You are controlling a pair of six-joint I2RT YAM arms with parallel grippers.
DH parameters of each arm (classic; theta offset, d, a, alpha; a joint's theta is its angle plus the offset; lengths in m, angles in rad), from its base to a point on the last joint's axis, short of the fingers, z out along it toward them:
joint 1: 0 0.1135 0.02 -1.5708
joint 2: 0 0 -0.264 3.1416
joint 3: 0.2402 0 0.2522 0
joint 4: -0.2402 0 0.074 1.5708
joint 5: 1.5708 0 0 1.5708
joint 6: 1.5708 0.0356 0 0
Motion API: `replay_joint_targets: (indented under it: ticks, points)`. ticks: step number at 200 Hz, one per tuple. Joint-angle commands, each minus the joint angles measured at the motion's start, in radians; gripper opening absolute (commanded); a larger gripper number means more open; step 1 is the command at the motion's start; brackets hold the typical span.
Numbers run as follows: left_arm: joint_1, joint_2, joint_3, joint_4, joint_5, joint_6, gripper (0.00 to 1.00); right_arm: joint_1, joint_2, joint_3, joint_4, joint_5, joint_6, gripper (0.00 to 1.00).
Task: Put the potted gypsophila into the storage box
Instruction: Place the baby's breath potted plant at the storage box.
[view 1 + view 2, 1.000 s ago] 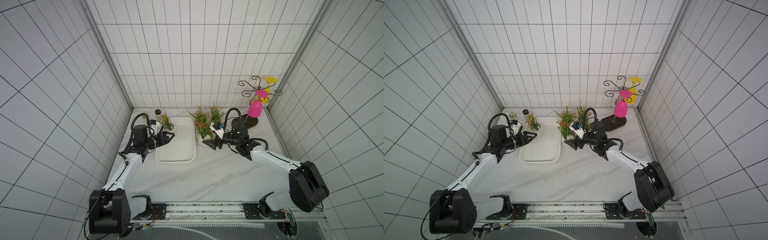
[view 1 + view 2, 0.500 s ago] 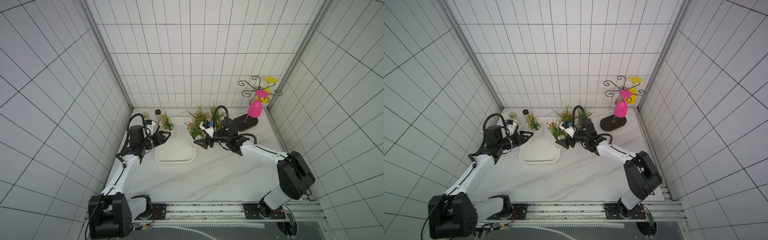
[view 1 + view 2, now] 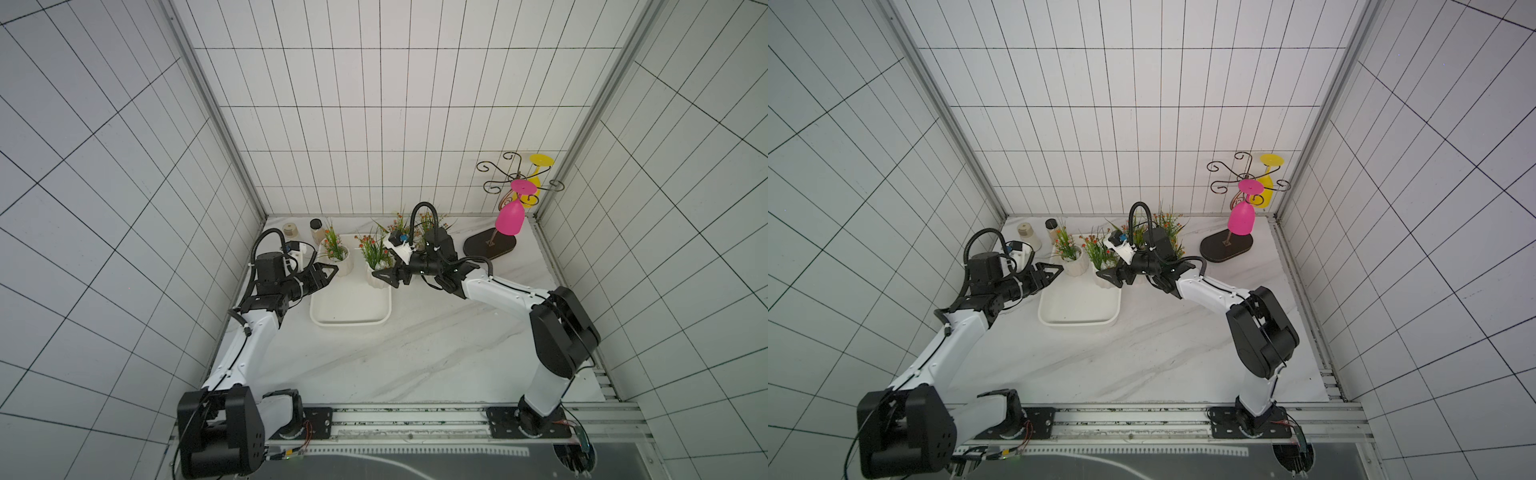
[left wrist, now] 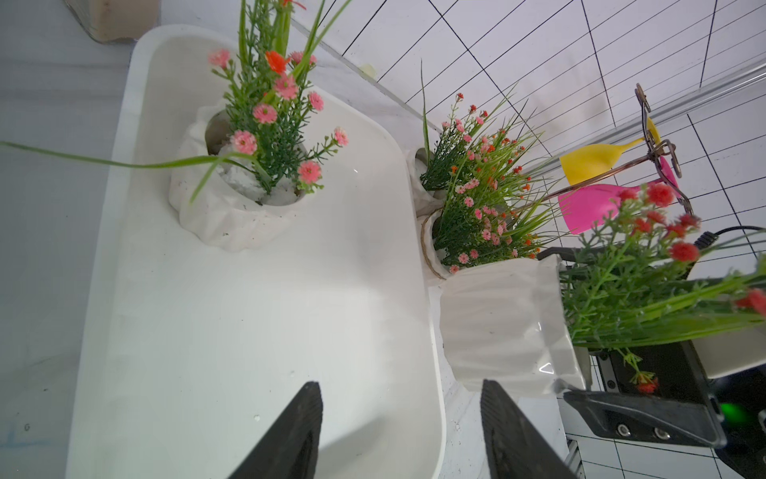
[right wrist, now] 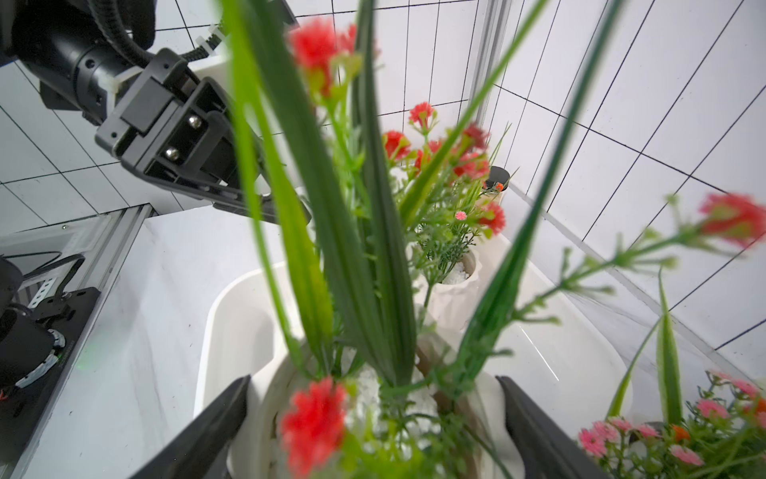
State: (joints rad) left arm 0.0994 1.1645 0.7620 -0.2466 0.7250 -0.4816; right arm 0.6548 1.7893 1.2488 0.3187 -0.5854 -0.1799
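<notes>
Now my right gripper (image 5: 373,394) clamps a potted gypsophila (image 4: 497,323) at the storage box (image 4: 248,331) rim. I should clear the rim, then lower it upright.

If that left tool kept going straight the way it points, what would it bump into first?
Most likely the bare floor of the storage box, near its rim; the open left tool looks angled down at it. The pot in the right tool sits just beside that line, so I'm not certain.
</notes>
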Motion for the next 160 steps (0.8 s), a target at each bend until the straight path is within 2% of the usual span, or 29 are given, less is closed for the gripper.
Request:
replay_joint_targets:
  ticks: [1, 128, 160]
  points:
    - [0.005, -0.011, -0.014, 0.018, -0.019, 0.006, 0.61, 0.009, 0.016, 0.153, 0.075, 0.026, 0.038, 0.76]
    - [0.014, -0.011, -0.088, 0.117, -0.015, 0.012, 0.61, 0.021, 0.184, 0.333, 0.083, 0.102, 0.068, 0.76]
    - [0.025, -0.008, -0.098, 0.128, -0.016, 0.015, 0.61, 0.027, 0.233, 0.392, 0.075, 0.154, 0.068, 0.76]
